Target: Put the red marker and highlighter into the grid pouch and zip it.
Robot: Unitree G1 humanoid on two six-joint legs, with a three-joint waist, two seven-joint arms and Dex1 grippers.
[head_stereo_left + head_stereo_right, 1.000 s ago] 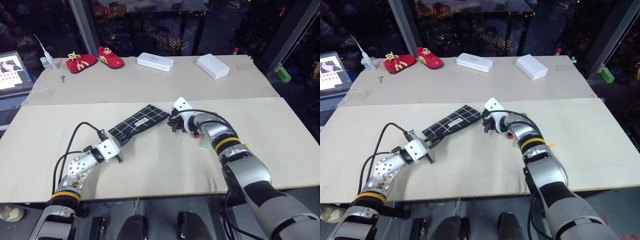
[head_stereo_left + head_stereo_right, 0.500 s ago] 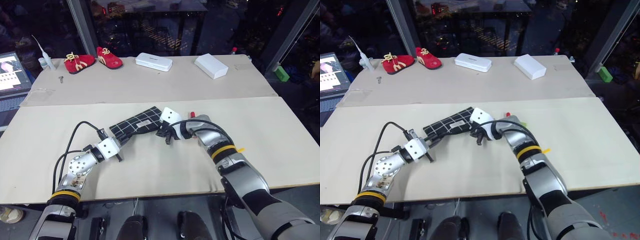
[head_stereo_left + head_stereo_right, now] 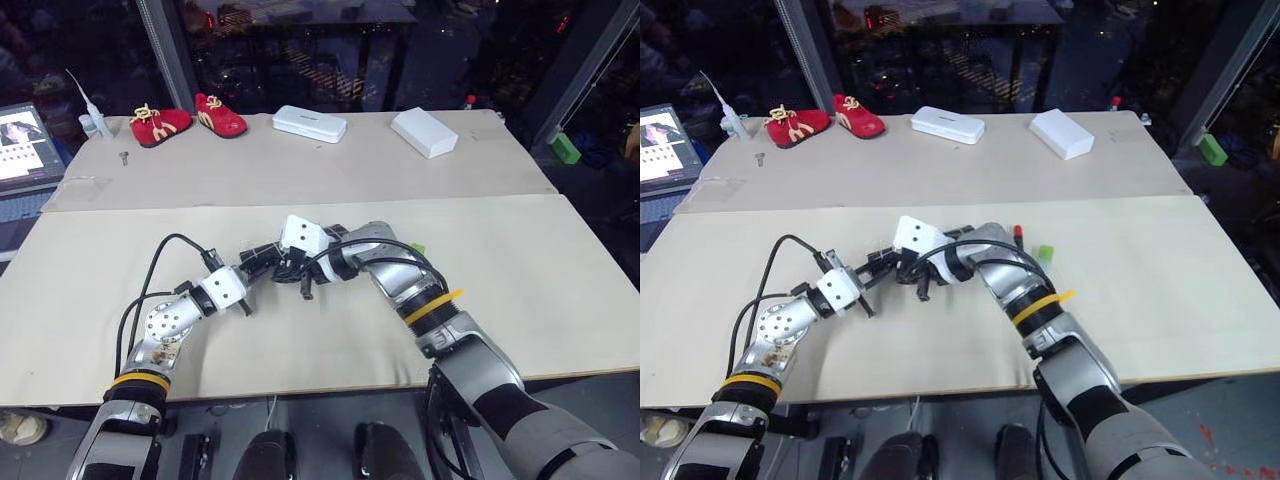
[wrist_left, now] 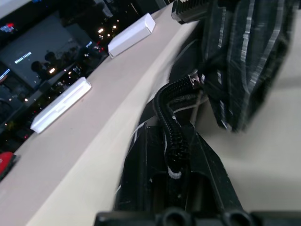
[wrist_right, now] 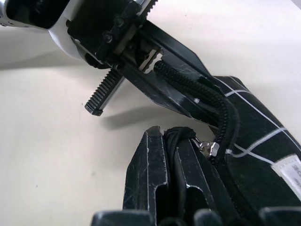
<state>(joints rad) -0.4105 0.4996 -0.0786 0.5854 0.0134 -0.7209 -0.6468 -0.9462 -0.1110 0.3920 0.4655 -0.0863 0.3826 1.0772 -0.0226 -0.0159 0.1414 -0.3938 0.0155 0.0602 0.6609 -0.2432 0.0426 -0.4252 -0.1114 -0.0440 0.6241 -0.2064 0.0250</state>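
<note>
Two black-fingered hands meet over the grid pouch (image 5: 256,136) near the middle of the pale, matte surface (image 3: 520,270). The pouch is soft black fabric crossed by thin white lines, with a small white label at one edge and a braided black cord loop (image 5: 221,110) on a little metal zipper pull. It is bunched up between the two hands, close to the surface.

The left hand (image 3: 258,262) is clamped tight on one end of the pouch — its flat, hard fingers pressed onto the fabric. The right hand (image 3: 300,280) has its fingers only slightly parted, pinching black material at the zipper end right by the pull; whether that is cord or fabric cannot be told.

One red marker tip (image 3: 1018,233) and one pale green highlighter (image 3: 1045,252) lie on the surface just behind the right forearm, near each other and outside the pouch.

Farther back sit two red shoes (image 3: 180,118) with yellow laces and two smooth white boxes (image 3: 310,123) — one rounded, one squared.
</note>
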